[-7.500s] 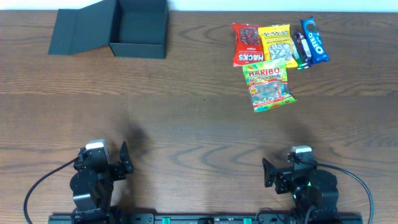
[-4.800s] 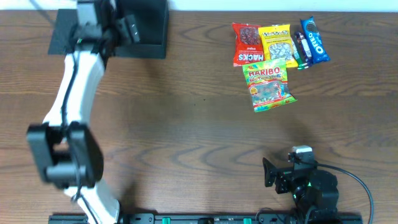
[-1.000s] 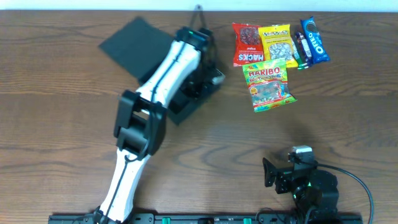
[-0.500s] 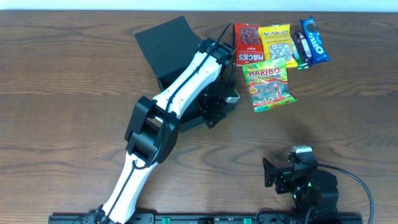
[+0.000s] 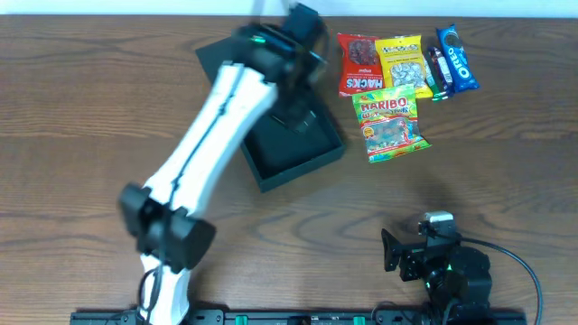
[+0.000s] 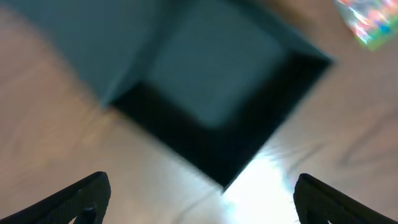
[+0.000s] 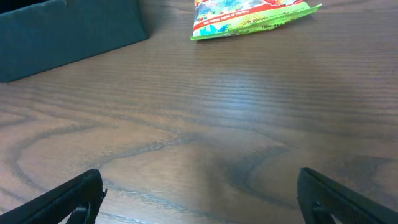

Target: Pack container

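In the overhead view, the container (image 5: 302, 153) is no longer at the table's far left corner, where it was seen in the earliest frame. It is now set beside the snacks, with its flap lid (image 5: 221, 56) folded open to its upper left. Since half a second before, the left arm (image 5: 212, 126) has been raised off the container's right edge. It is stretched diagonally over the container's left side and is blurred.

Just right of the container lies a bag marked "HARIBO" (image 5: 389, 123). Above that bag are a red packet marked "HACKS" (image 5: 358, 64), a yellow packet (image 5: 400, 63) whose print cannot be read, and a blue pack marked "OREO" (image 5: 457, 58). The right gripper (image 5: 390, 252) is kept folded at its base, well below and right of the container, as before.

In the left wrist view, the blurred container is seen from above with its dark inside exposed. The left gripper (image 6: 202, 200) is held spread wide.

In the right wrist view, the right gripper (image 7: 205, 198) is likewise spread wide, low over the wooden table (image 7: 205, 118). The container's corner is seen at upper left, with the Haribo bag to its right.
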